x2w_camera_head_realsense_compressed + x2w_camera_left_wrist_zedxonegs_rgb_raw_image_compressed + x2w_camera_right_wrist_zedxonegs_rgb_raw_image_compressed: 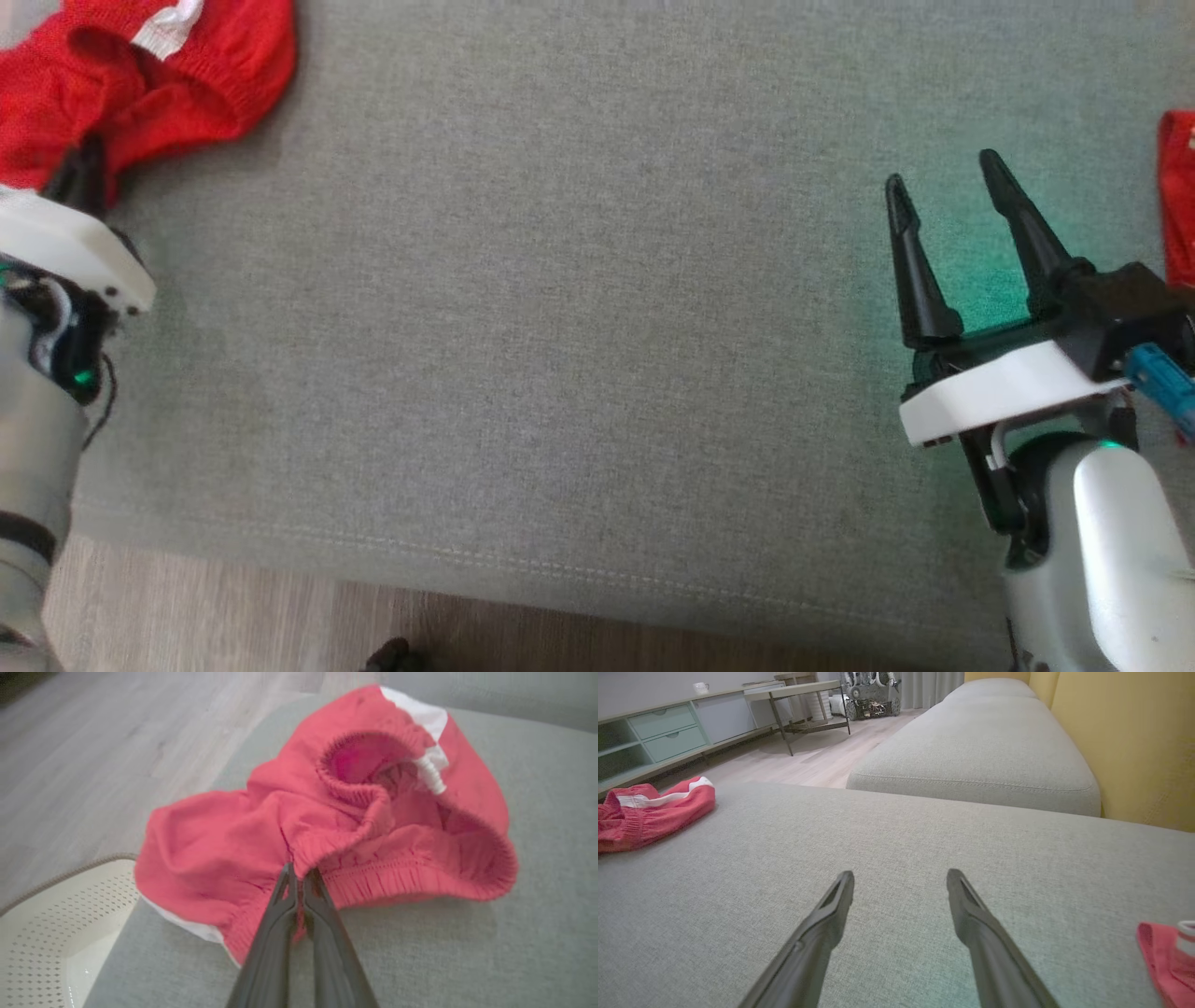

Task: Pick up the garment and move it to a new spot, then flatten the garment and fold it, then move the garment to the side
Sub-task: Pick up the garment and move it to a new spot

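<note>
Garment (327, 826): red, bunched at the left corner of the grey cushion (560, 327), close to its edge
Left jaws: closed together on a fold of the elastic waistband
Right jaws: wide, holding nothing, well apart from the garment
Risk: the pinch looks thin, so the fold may slip out on lifting and the garment could drop off the edge toward the white basket (56, 924)

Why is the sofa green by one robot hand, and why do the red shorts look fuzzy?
Head view: a small green lamp on the right wrist seems to tint the sofa beside the right hand. Left wrist view: the red shorts look soft, slightly out of focus.
</note>
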